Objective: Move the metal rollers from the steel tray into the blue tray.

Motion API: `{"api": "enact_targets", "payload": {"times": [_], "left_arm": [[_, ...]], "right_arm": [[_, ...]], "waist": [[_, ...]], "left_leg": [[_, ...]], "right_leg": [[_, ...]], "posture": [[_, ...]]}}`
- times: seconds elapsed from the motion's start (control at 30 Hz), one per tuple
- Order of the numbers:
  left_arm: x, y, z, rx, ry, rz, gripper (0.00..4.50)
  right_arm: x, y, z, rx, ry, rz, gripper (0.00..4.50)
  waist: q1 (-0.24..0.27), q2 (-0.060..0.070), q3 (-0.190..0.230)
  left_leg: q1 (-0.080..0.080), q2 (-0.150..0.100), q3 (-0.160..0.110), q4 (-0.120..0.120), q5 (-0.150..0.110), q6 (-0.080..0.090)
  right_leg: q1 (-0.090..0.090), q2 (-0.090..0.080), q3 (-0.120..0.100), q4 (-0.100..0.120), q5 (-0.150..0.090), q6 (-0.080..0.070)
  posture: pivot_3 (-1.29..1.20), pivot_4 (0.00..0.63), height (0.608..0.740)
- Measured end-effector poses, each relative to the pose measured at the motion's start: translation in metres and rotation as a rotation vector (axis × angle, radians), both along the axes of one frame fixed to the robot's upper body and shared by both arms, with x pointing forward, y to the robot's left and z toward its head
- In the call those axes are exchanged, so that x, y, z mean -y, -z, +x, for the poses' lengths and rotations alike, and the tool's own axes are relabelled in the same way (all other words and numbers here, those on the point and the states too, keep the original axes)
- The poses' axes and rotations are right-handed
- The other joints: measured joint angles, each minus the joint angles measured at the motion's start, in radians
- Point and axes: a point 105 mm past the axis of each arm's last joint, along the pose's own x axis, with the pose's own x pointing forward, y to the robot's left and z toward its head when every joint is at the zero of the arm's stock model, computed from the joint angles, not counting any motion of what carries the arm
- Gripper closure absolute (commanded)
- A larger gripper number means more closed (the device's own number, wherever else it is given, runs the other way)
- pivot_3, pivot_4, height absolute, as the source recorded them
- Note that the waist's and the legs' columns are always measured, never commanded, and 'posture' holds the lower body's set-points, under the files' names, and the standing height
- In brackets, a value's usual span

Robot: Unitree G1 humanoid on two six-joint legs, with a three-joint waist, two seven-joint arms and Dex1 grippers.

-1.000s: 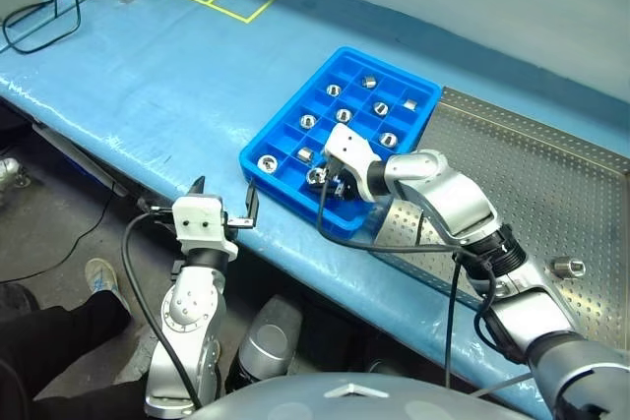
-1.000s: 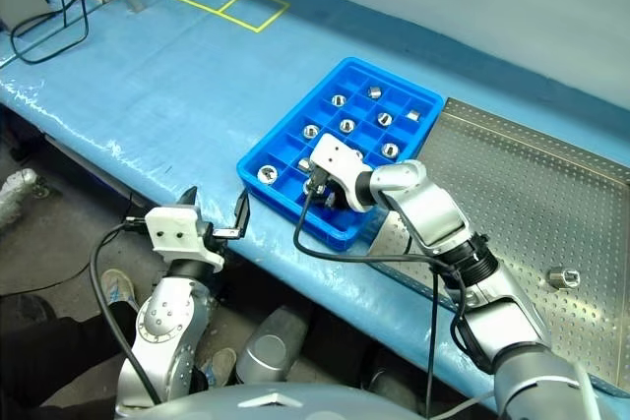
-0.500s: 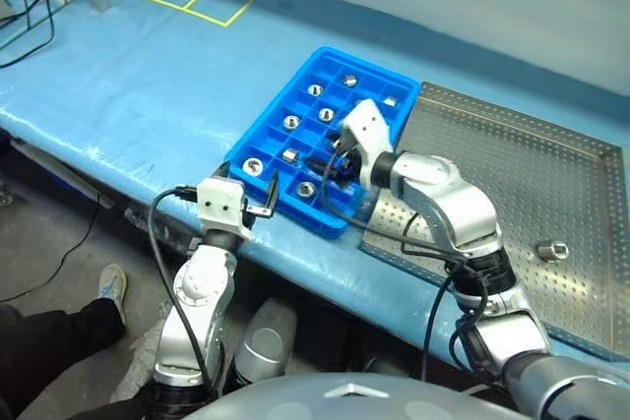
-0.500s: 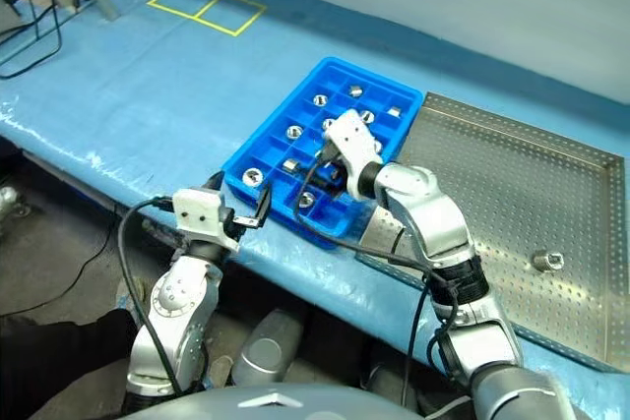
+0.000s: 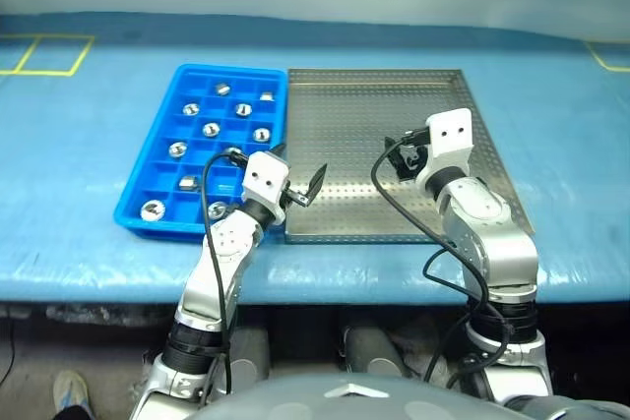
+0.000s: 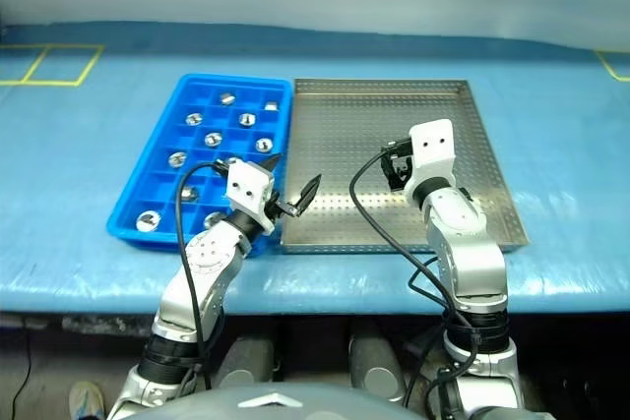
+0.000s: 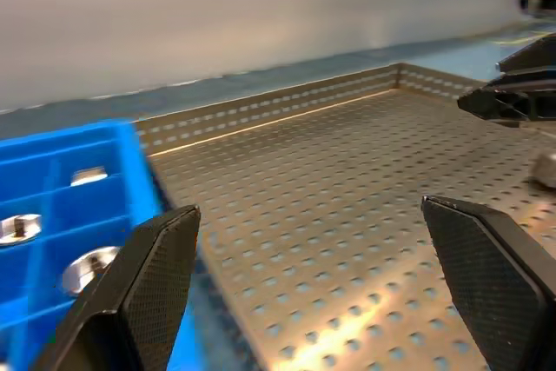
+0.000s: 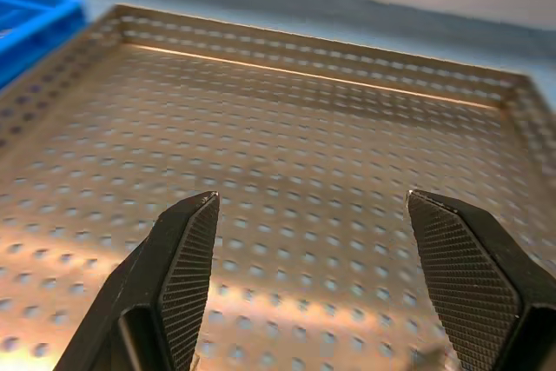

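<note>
1. Blue tray [image 5: 231,70]: lies to the left of both sets of fingers, its right wall touching or just beside the steel tray. About 10 metal rollers [image 5: 211,129] rest in its compartments, 1 to a cell; several cells are bare.

2. Left gripper [image 5: 297,172]: fingers spread wide, nothing between them. It hangs over the seam of the 2 trays, pointing across the steel tray towards the right gripper. In the left wrist view the blue tray's near cells sit beside the left-hand finger and perforated floor lies ahead of the gap.

3. Steel tray [image 5: 345,125]: the floor in sight is bare but for 1 small silvery piece [image 7: 546,168] at the edge of the left wrist view, on the floor just below the right gripper's dark fingertips. It is taken to be the last roller; it is cut off by the frame, so its shape cannot be confirmed.

4. Right gripper [image 5: 402,152]: fingers parted, holding nothing. It is over the right half of the steel tray. The right wrist view has bare perforated floor between and beyond the fingers.

5. Assessment: the step in hand is reaching for a remaining roller; the task appears nearly complete. The next move calls for the right gripper to lower, set its fingers on either side of that piece, then close.
</note>
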Motion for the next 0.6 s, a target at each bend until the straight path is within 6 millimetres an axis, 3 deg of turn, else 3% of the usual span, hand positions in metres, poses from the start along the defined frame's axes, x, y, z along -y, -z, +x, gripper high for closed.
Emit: {"api": "enact_targets", "payload": {"times": [0.23, 0.6], "left_arm": [[0.002, 0.002, 0.002, -0.004, 0.029, 0.018, 0.00], [0.002, 0.005, 0.000, -0.011, 0.025, 0.015, 0.00]], "right_arm": [[0.004, 0.005, 0.004, -0.009, 0.065, 0.073, 0.86], [0.014, 0.019, 0.025, -0.065, 0.209, 0.161, 0.86]], "waist": [[-0.076, 0.000, 0.000], [-0.113, -0.001, 0.000]], "left_leg": [[0.007, -0.003, 0.003, 0.001, 0.004, 0.004], [0.007, -0.006, 0.007, 0.001, 0.007, 0.008]], "right_leg": [[0.002, 0.000, 0.008, 0.011, -0.007, 0.003], [0.002, 0.000, 0.016, 0.011, -0.002, 0.010]], "posture": [[-0.16, 0.150, 0.740], [-0.12, 0.150, 0.740]]}}
